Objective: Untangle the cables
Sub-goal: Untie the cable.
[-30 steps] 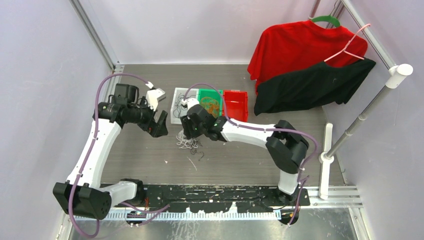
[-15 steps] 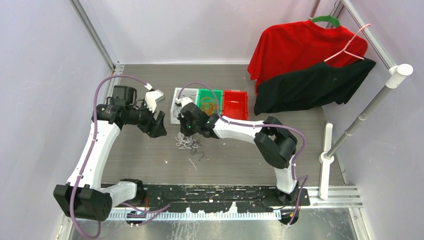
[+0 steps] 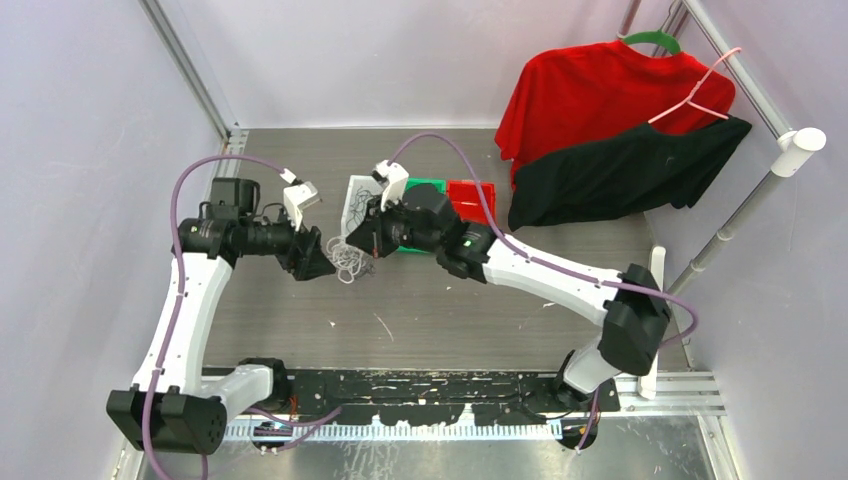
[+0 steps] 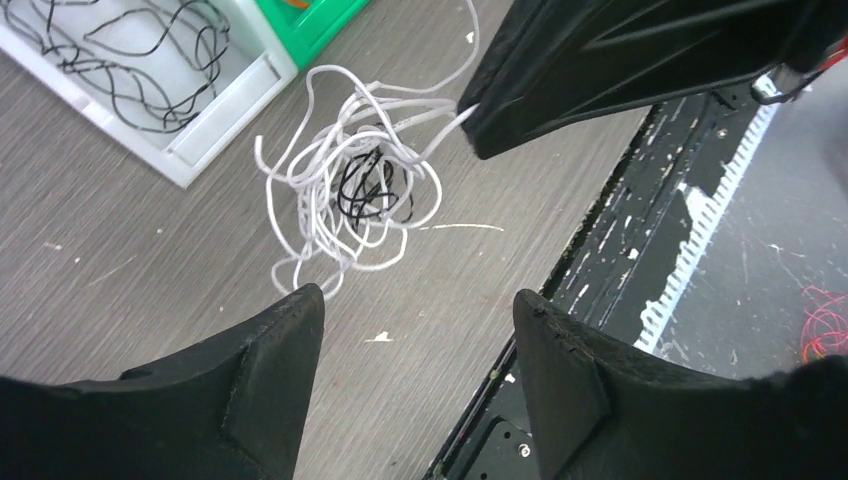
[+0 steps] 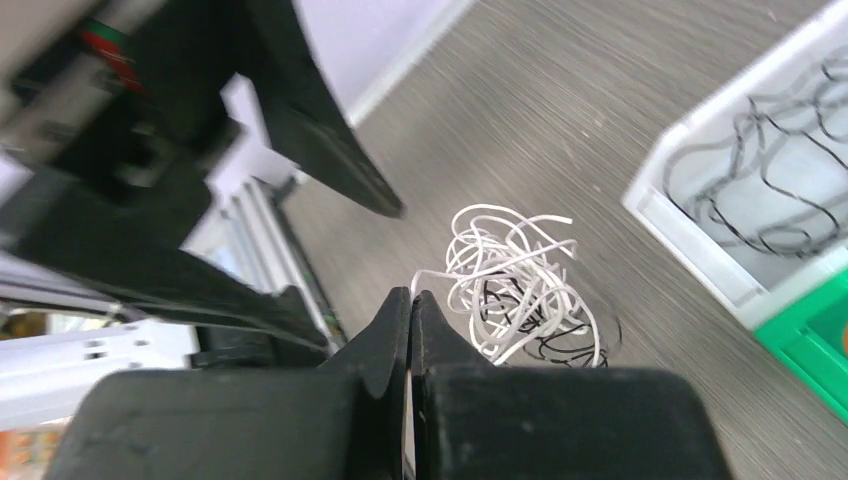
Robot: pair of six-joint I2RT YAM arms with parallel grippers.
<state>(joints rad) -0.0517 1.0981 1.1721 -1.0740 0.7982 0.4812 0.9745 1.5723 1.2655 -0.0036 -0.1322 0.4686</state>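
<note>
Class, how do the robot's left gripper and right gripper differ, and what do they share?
The left gripper has its fingers apart, holding nothing; the right gripper is shut on a white cable. The left gripper sits left of the tangle, the right gripper right of it. Both have black fingers.

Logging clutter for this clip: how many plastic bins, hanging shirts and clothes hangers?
Rectangular plastic bins: 3 (white bin, green bin, red bin)
Hanging fabric shirts: 2 (red shirt, black shirt)
Clothes hangers: 2 (green hanger, pink hanger)
Total: 7
</note>
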